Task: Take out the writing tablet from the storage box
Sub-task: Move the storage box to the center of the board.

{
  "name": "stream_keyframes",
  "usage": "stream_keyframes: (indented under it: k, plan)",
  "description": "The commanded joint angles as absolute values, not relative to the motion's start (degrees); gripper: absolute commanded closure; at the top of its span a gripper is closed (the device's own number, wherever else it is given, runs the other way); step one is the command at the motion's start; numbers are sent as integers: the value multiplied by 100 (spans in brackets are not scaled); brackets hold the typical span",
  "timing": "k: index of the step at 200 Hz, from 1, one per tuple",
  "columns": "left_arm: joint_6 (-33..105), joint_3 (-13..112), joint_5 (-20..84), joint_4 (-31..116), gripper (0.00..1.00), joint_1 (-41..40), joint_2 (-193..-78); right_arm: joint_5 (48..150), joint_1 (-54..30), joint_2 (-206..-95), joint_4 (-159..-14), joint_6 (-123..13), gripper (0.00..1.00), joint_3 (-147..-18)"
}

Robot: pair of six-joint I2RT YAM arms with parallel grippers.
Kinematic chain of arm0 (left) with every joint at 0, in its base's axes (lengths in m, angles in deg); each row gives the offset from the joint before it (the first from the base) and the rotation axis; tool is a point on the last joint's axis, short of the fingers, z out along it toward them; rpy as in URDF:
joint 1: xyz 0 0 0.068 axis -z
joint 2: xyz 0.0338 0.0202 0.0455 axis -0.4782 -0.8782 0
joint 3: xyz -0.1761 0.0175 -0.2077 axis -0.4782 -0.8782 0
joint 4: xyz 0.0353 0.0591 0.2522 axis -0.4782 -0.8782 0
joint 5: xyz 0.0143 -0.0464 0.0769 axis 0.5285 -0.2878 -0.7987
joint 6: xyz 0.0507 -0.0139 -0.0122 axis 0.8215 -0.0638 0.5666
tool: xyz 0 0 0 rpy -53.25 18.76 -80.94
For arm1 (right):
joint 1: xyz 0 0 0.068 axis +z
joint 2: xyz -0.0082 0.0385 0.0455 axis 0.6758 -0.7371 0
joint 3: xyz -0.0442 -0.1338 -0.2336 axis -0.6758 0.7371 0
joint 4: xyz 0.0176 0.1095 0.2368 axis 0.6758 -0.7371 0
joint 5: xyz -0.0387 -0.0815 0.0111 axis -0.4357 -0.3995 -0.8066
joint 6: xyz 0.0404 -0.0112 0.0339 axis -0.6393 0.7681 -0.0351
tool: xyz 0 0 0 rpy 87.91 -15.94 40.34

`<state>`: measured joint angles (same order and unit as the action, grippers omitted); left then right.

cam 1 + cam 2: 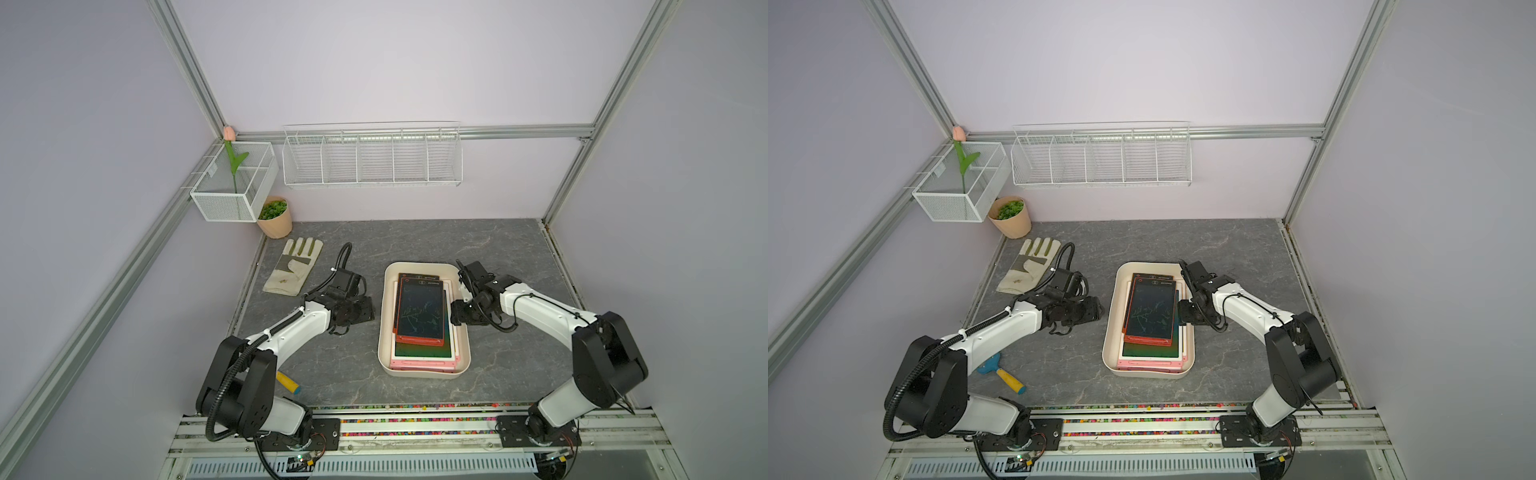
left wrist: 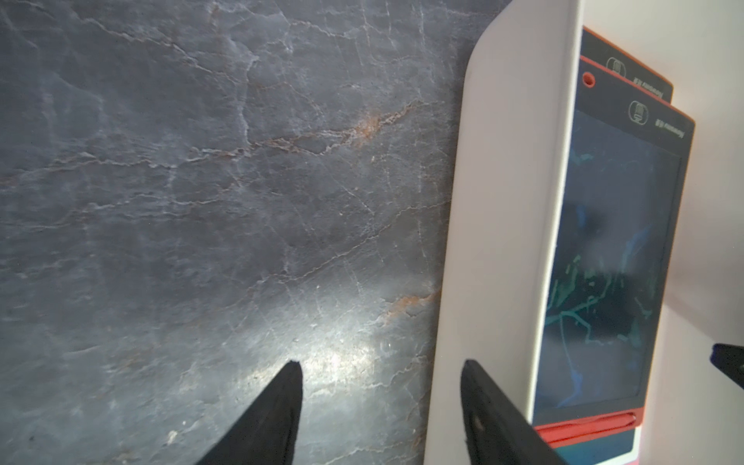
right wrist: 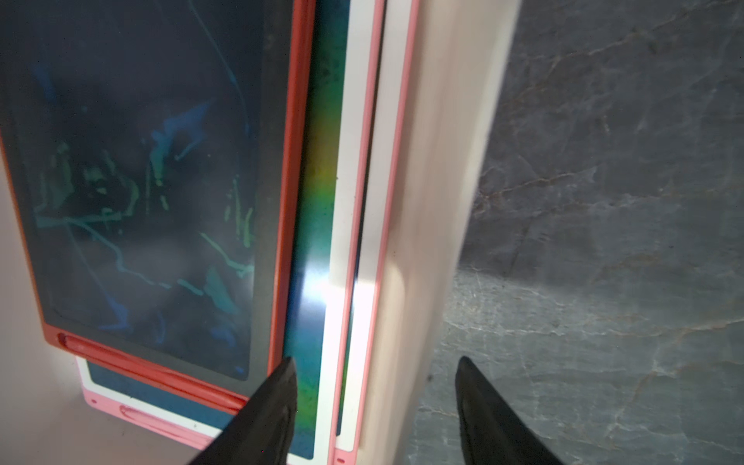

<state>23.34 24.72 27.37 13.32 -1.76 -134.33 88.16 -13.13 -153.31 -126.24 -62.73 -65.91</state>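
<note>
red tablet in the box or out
In. The red tablet lies flat on top of the stack inside the box, below its rim.

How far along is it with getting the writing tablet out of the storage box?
Nothing is out yet: the red-framed writing tablet lies on top of the stack inside the storage box. In hand: the right gripper straddles the box's wall, fingers open; the left gripper is open beside the opposite wall. Left: grip the tablet, lift it, set it on the table.
</note>
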Motion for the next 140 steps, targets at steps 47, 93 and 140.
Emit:
stream_keyframes:
  k: [47, 93, 140]
  plan:
    - [2300, 2676, 2504, 736, 36, -185, -13166, 9098, -1020, -15514, -12383, -6726, 43, -6505]
    - [2138, 2765, 2289, 368, 33, -297, -12932, 9313, -744, -15786, -12127, -6915, 47, -6620]
    - [2048, 2799, 2395, 7, 30, -913, -12320, 9319, -251, -16337, -12050, -7147, 47, -7160]
